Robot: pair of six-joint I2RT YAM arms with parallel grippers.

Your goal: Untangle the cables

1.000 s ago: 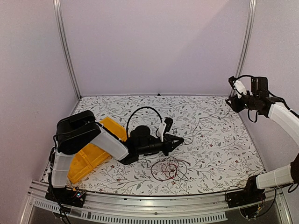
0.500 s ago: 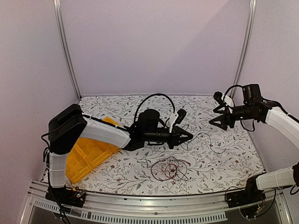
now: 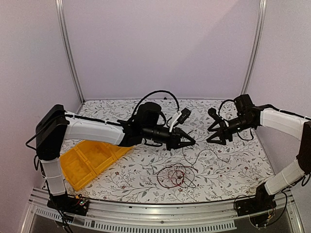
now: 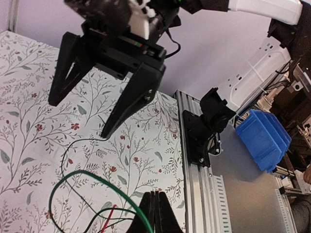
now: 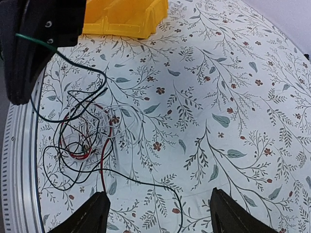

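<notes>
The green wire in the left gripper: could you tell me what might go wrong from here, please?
1. The left gripper is shut on the green wire, which appears to run down into the tangle. Pulling further could tighten the knots or drag the whole bundle.
2. The open right gripper faces it closely, so closing in might make the two collide.

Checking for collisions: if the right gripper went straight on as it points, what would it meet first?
Probably the black cable strand on the table, before reaching the left gripper; depth is unclear.
</notes>
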